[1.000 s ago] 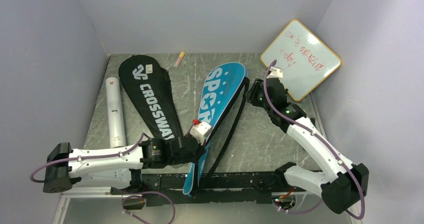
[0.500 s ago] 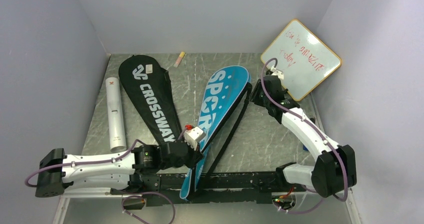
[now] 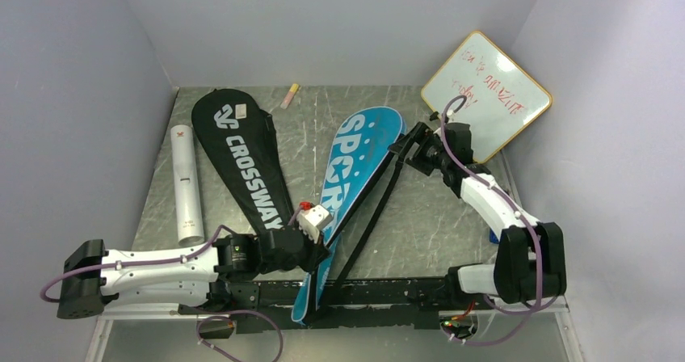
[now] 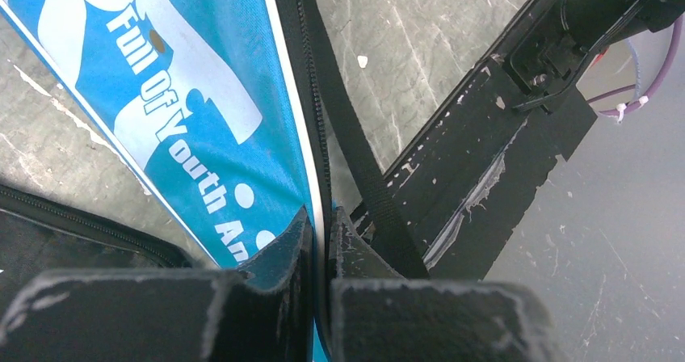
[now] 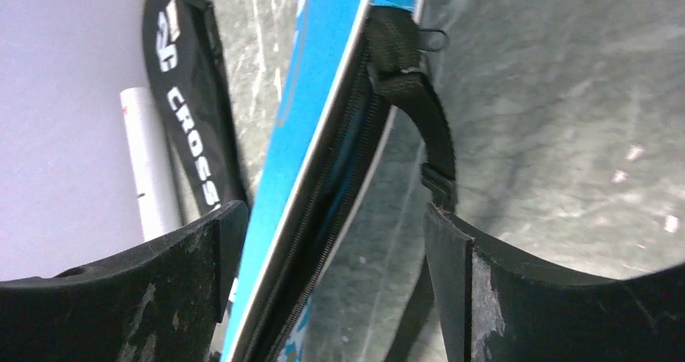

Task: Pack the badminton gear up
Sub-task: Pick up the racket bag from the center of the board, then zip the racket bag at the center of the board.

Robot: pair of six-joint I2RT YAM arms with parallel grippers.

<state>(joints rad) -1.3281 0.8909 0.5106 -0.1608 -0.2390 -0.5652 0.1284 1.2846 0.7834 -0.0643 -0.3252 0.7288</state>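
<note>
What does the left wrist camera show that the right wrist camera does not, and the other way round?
Only left wrist: the left claw shut on the blue cover, its "Full of Youth" print, the taped black rail. Only right wrist: the open right claw, the CROSSWAY cover's lettering, the white tube. Both: the blue cover's zip edge, its black strap, the table.

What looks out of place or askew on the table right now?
The blue SPORT cover lies slanted, its narrow end overhanging the near edge of the table across the black rail. The left gripper pinches it there, jaws shut. Its side zip gapes open, and its black strap trails loose.
</note>
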